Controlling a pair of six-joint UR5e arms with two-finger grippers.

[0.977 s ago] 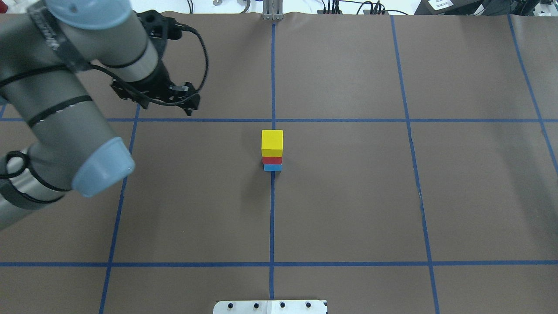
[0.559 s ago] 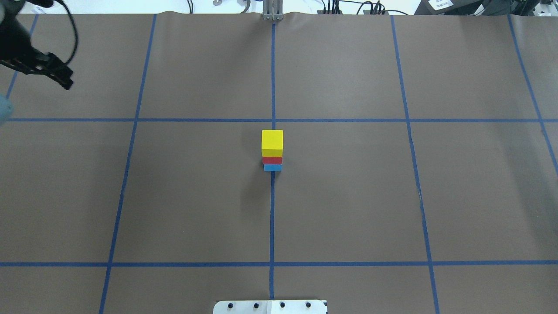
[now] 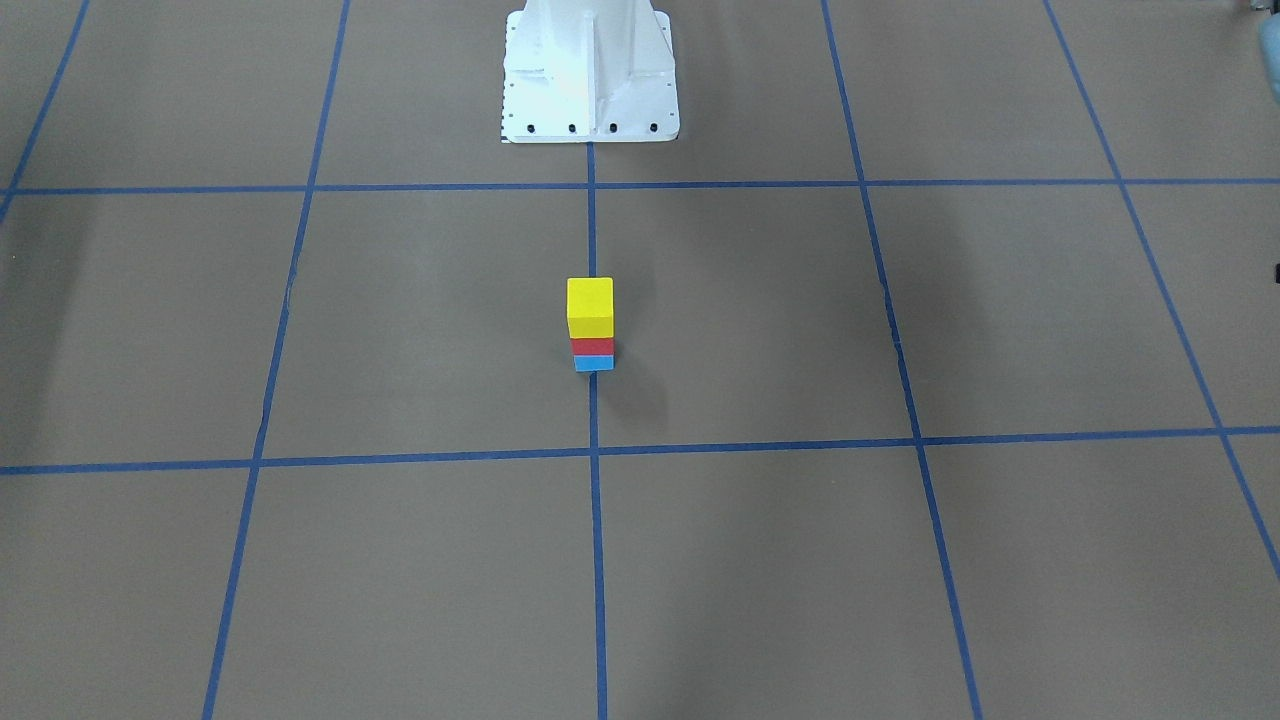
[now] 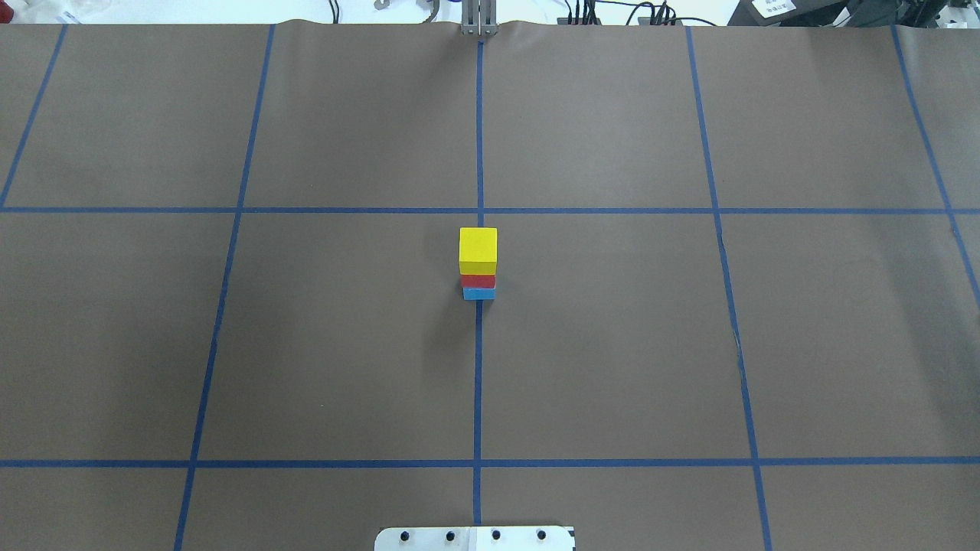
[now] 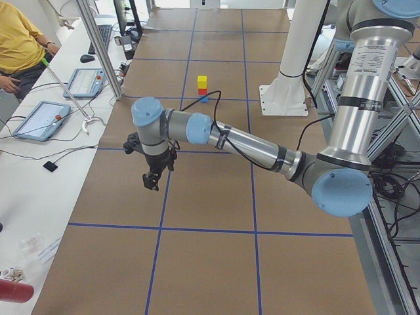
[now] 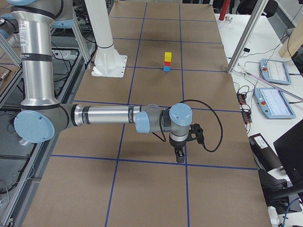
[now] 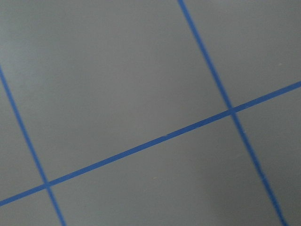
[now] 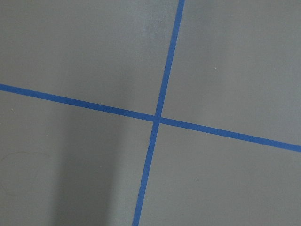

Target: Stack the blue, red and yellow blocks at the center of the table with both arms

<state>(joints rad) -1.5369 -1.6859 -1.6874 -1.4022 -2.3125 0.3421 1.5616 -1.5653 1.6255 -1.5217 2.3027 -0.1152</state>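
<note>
A stack stands at the table's centre on the blue centre line: the blue block (image 4: 478, 294) at the bottom, the red block (image 4: 478, 281) on it, the yellow block (image 4: 478, 249) on top. It also shows in the front-facing view (image 3: 590, 308), the exterior left view (image 5: 202, 86) and the exterior right view (image 6: 167, 61). My left gripper (image 5: 151, 183) shows only in the exterior left view, far from the stack; it is open. My right gripper (image 6: 179, 156) shows only in the exterior right view, equally far off; I cannot tell its state. Both wrist views show only brown table with blue tape lines.
The white robot base (image 3: 590, 70) stands behind the stack. Blue tape lines grid the brown table (image 4: 612, 344). Operator desks with tablets (image 5: 39, 118) and pendants (image 6: 272, 71) line the table's far side. A person in yellow (image 5: 20, 39) sits there.
My left arm has swung away from near the stack, out past the overhead view's left edge. The stack has not moved.
</note>
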